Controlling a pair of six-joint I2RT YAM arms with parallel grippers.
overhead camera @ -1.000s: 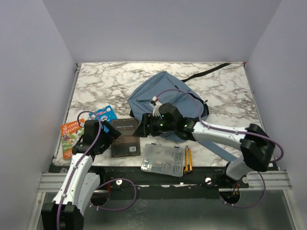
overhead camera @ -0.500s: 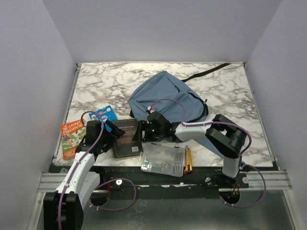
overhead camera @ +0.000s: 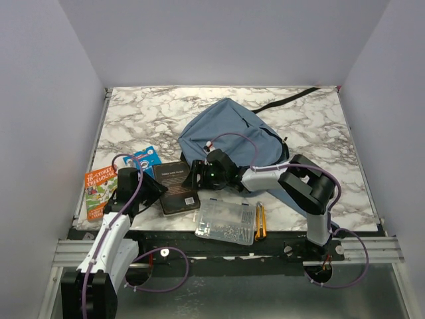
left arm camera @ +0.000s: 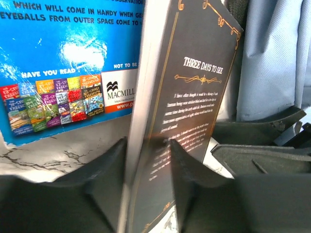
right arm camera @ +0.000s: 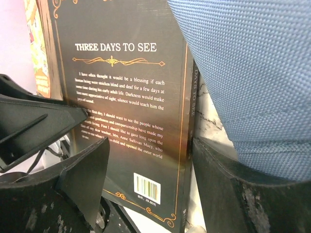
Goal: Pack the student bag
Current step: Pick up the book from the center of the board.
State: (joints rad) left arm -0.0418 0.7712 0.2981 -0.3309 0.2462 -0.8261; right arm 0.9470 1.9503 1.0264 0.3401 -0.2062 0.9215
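White arm links [overhead camera: 109, 240], black joints [overhead camera: 307, 187], purple cables [overhead camera: 166, 250].

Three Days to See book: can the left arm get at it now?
Looks like yes: the left end effector has a finger on each face of the Three Days to See book, nothing between. The right end effector sits at its other edge.

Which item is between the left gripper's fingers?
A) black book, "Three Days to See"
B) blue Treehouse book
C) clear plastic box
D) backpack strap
A: in the left wrist view the edge of the black book is pinched between the fingers of the left gripper, and the blue Treehouse book lies behind it, outside the fingers.
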